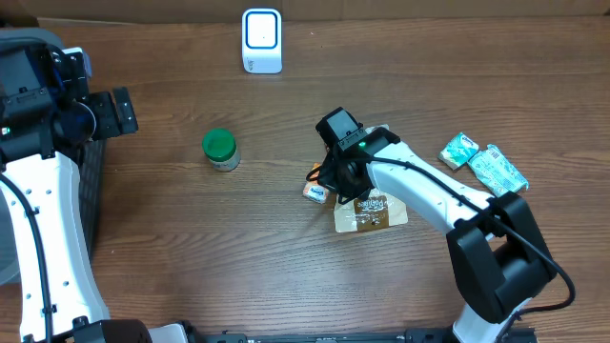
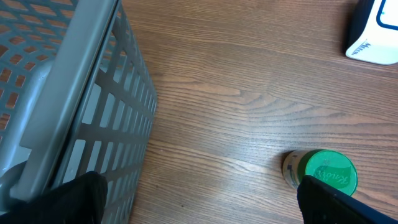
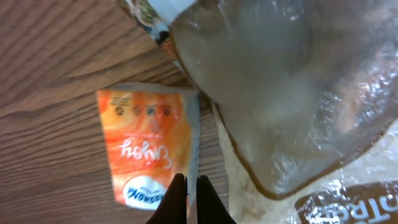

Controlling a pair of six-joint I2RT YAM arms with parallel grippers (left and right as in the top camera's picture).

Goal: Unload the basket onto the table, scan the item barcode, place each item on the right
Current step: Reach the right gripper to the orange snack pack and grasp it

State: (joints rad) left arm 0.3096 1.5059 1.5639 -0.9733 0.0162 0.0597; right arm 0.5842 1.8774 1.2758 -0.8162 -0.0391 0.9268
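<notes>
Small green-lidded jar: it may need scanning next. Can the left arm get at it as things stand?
Probably yes. The left pincer stands open, and only bare wooden table lies between it and the small green-lidded jar; the grey plastic mesh basket sits off to one side.

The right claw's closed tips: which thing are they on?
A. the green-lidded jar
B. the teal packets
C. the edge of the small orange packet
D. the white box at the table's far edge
C: in the right wrist view the right gripper is pinched shut on the side edge of the orange packet, beside a brown pouch.
</notes>
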